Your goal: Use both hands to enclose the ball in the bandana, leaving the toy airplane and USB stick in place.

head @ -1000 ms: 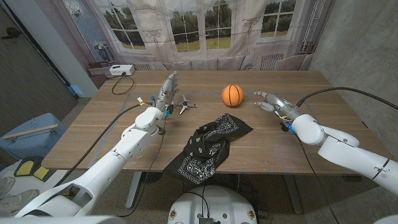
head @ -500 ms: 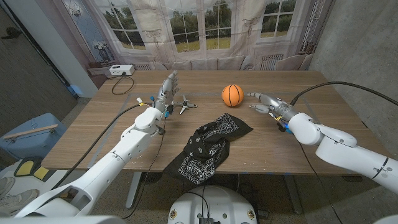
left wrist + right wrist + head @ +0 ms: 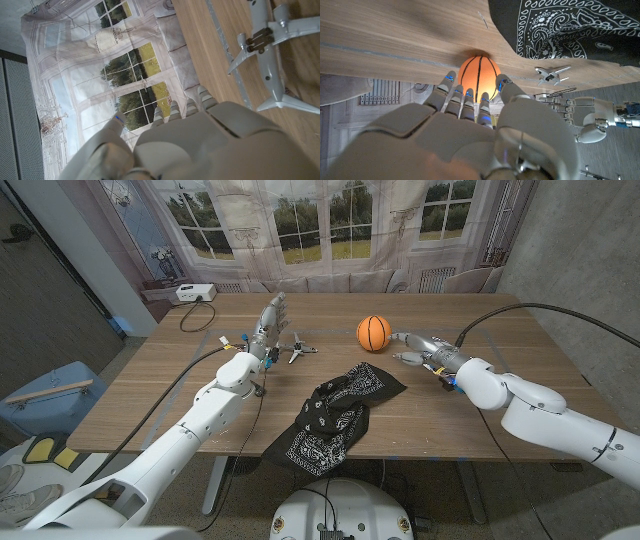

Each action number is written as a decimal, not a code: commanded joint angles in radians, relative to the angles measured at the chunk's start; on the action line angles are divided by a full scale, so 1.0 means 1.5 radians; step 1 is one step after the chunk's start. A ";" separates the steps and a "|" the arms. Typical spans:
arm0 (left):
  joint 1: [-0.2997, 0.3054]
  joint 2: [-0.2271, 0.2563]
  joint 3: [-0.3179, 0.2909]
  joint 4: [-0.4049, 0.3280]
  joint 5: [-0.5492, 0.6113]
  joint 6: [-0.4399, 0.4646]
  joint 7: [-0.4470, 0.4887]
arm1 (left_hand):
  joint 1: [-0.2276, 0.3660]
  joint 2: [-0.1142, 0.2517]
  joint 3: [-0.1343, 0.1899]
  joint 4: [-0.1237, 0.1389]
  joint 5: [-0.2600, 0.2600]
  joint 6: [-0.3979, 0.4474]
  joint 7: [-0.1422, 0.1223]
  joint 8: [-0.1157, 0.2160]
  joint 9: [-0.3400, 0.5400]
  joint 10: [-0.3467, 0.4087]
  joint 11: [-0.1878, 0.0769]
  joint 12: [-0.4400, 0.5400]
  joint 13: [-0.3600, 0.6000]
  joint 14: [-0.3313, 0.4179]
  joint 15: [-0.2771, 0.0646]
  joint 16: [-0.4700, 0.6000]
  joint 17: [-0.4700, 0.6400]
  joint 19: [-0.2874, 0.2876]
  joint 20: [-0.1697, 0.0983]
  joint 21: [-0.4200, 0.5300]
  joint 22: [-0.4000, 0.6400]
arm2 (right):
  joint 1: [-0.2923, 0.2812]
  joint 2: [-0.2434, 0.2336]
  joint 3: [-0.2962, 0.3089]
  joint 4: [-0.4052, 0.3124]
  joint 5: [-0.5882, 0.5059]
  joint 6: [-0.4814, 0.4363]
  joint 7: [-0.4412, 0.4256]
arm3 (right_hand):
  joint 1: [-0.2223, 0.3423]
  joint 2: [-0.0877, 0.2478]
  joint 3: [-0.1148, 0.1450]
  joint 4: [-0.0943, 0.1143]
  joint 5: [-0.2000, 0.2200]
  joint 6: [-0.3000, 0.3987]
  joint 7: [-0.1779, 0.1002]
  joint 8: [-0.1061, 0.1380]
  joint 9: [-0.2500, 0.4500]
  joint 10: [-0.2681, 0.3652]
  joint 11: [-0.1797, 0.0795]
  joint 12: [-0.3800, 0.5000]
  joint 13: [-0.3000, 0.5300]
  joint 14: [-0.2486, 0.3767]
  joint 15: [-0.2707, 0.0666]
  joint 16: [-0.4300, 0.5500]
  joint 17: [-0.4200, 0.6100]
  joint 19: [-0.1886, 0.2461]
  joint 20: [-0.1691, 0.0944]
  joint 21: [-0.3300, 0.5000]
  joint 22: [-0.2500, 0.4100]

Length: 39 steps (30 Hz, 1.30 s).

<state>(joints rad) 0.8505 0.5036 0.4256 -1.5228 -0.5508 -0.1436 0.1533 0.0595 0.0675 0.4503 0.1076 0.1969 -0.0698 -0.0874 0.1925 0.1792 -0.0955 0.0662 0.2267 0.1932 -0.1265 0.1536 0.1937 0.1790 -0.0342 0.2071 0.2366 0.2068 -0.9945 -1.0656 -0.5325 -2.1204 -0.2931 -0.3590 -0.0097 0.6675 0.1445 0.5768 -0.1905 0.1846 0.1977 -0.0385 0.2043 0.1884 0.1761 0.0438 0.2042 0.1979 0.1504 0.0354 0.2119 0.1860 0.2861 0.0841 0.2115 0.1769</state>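
Observation:
The orange ball (image 3: 373,332) sits on the wooden table (image 3: 180,395) at centre back. My right hand (image 3: 420,348) is just right of it, fingers spread toward it and holding nothing. The right wrist view shows the ball (image 3: 478,75) framed between the fingertips (image 3: 451,77) and thumb of my right hand (image 3: 470,130). A crumpled black bandana (image 3: 335,412) lies in front of the ball, one end draped over the near edge. The toy airplane (image 3: 297,350) lies left of the ball. My left hand (image 3: 268,320) stands beside it, fingers straight and empty. The airplane (image 3: 267,47) lies just right of my left hand (image 3: 200,140).
A small white box (image 3: 193,293) with a black cable sits at the table's far left corner. A blue bin (image 3: 50,395) stands on the floor to the left. Bare wood stretches on the right behind my right arm.
My right hand has moved left across the table, closing most of the gap to the ball. The left hand, ball, bandana and airplane have stayed put.

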 commanded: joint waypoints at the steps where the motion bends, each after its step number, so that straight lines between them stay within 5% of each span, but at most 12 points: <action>1: -0.005 -0.004 0.004 0.006 0.001 0.002 -0.002 | -0.007 0.002 -0.002 0.001 0.006 0.004 -0.001 -0.001 0.001 0.001 0.001 -0.002 0.003 0.001 -0.002 -0.003 0.003 0.001 0.004 0.004 0.003 | 0.035 0.010 -0.032 -0.002 -0.060 0.004 0.057 | 0.020 0.000 0.007 0.000 0.000 0.013 -0.002 0.008 0.002 0.017 -0.002 0.008 0.002 0.011 -0.008 0.005 0.001 0.008 -0.003 0.004 0.001; 16: -0.007 -0.007 0.003 0.010 0.001 -0.001 0.000 | -0.008 0.001 -0.004 0.002 0.007 0.005 -0.001 -0.001 0.001 0.002 0.002 -0.002 0.003 0.001 -0.003 -0.003 0.003 0.001 0.004 0.004 0.003 | 0.074 0.038 -0.068 0.011 -0.138 0.010 0.124 | 0.106 0.004 0.024 -0.002 0.003 0.029 -0.020 0.009 0.003 0.030 -0.024 0.007 0.003 0.019 -0.029 0.004 0.003 0.023 -0.020 0.005 0.001; 39: -0.010 -0.009 -0.001 0.022 -0.004 -0.003 -0.002 | -0.011 0.000 -0.007 0.004 0.008 0.006 -0.002 -0.001 0.001 0.002 0.003 -0.003 0.003 0.000 -0.004 -0.003 0.003 0.000 0.004 0.004 0.003 | 0.131 0.080 -0.107 0.048 -0.172 0.065 0.236 | 0.173 -0.006 0.024 -0.001 0.004 0.052 -0.039 0.012 0.003 0.037 -0.033 0.006 0.004 0.018 -0.039 0.002 0.005 0.026 -0.029 0.003 0.001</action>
<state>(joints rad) 0.8400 0.4938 0.4261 -1.5014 -0.5538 -0.1420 0.1546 0.0516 0.0676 0.4420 0.1159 0.2036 -0.0699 -0.0874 0.1924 0.1790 -0.0956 0.0662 0.2267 0.1931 -0.1302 0.1500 0.1885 0.1789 -0.0343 0.2071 0.2366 0.2067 -0.8311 -0.9720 -0.6716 -2.0738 -0.5370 -0.3000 0.2821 0.9112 0.1335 0.6058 -0.1920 0.1848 0.2648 -0.0948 0.2184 0.1882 0.2275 0.0029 0.2118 0.2027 0.1764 -0.0204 0.2119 0.1886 0.3235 0.0466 0.2115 0.1770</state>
